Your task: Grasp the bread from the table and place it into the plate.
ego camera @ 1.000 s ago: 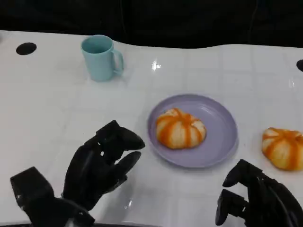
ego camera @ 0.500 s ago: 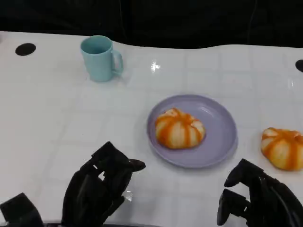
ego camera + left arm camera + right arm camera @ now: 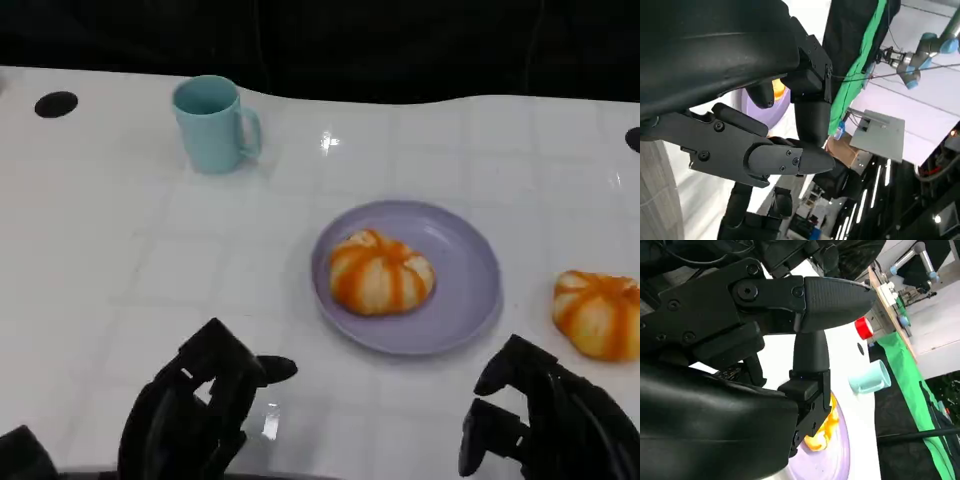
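Glossy white tiled tabletop point(image 3: 120, 260) carries a round lavender plate point(image 3: 470, 270) with 1 domed, orange-striped bread bun point(image 3: 382, 272) resting in it. A 2nd matching bun point(image 3: 598, 313) lies on the tabletop, right of the plate. Beyond stands a smooth pale-teal mug point(image 3: 212, 124). Left hand point(image 3: 195, 410) and right hand point(image 3: 545, 420) hold nothing, fingers apart.

left hand point(image 3: 205, 410) raised, fingers apart, right hand point(image 3: 540, 420) empty, fingers apart
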